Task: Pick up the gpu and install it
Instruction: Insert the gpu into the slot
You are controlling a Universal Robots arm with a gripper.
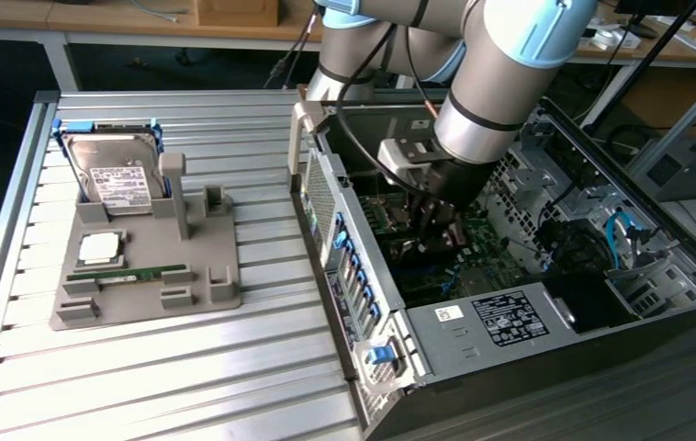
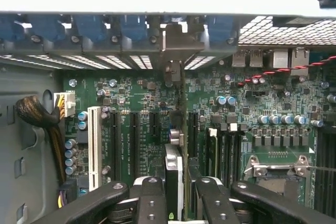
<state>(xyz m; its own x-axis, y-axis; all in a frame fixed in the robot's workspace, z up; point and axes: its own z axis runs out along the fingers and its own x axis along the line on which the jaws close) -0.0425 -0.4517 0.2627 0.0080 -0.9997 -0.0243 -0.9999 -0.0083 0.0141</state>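
On the worktop (image 1: 201,367) at the exterior view's left, a grey parts holder (image 1: 140,299) carries a hard drive (image 1: 116,175) and a RAM stick (image 1: 128,274). To the right, the claw (image 1: 436,230) reaches into the open PC case (image 1: 471,322). It is clenched on the gpu (image 2: 174,171), held on edge over the motherboard (image 2: 136,98), with the bracket at the rear openings. Pickup looks done. Whether the card is seated is unclear.
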